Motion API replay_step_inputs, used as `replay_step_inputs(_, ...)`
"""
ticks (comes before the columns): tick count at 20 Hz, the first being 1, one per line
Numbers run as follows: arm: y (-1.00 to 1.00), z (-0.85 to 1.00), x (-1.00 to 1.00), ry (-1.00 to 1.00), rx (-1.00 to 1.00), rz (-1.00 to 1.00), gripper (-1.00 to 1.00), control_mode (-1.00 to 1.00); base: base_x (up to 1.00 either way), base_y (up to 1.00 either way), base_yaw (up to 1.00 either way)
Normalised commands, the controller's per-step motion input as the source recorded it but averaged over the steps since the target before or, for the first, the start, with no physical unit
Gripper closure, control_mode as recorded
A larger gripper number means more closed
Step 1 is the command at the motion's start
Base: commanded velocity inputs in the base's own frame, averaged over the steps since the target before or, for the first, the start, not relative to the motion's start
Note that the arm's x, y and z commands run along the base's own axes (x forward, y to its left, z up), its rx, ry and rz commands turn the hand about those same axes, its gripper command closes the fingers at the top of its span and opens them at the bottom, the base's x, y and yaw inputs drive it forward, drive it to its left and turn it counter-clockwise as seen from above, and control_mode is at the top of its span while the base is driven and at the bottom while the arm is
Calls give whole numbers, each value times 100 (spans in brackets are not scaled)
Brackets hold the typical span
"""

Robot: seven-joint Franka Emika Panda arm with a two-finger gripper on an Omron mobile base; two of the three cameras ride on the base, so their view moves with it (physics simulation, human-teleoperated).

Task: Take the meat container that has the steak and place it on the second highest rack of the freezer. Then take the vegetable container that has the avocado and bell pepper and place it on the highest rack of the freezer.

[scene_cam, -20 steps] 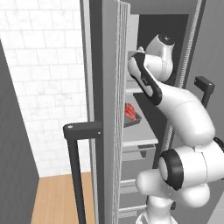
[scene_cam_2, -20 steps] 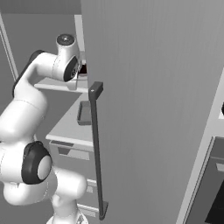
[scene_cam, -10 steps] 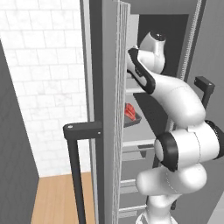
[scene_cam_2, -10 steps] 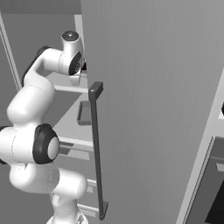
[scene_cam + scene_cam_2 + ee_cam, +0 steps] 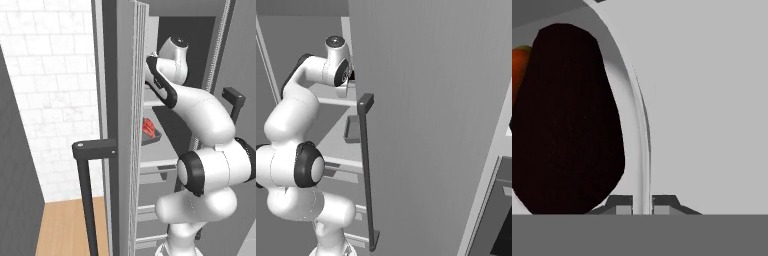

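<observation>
The vegetable container [image 5: 643, 150] is close under the hand camera: its thick pale rim curves up the middle of the hand view, with the avocado [image 5: 567, 120] lying large and dark inside it and a sliver of the reddish-orange bell pepper [image 5: 519, 65] just behind the fruit at the left edge. The hand [image 5: 642, 204] has its two dark tips pressed together on that rim, one tip on each side of it, so it is pinching the bowl's edge.

One rack down in the freezer [image 5: 125, 100], the meat container [image 5: 152, 136] sits on a pale shelf with the red steak [image 5: 149, 126] lying in it; the left base view shows both past the edge of the open door. In the right base view the same dark tray [image 5: 352, 130] shows by its side wall, its contents hidden.

The arm reaches in through the gap between the two doors, its wrist up near the highest rack. The black bar handle [image 5: 367, 170] stands close beside the arm's elbow in the right base view, leaving a narrow channel.
</observation>
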Motion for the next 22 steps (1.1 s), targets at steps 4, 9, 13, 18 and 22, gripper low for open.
replay_step_inputs(4, 0, 0, 0, 0, 0, 0, 100, -100, 0, 0, 0)
replay_step_inputs(9, 0, 0, 0, 0, 0, 0, -100, -100, 0, 0, 0)
replay_step_inputs(13, 0, 0, 0, 0, 0, 0, -100, -100, 0, 0, 0)
replay_step_inputs(18, -3, 0, -8, 0, 0, 0, -100, -100, 0, 0, 0)
replay_step_inputs(22, -15, 0, -63, -8, 1, 0, -100, -100, 0, 0, 0)
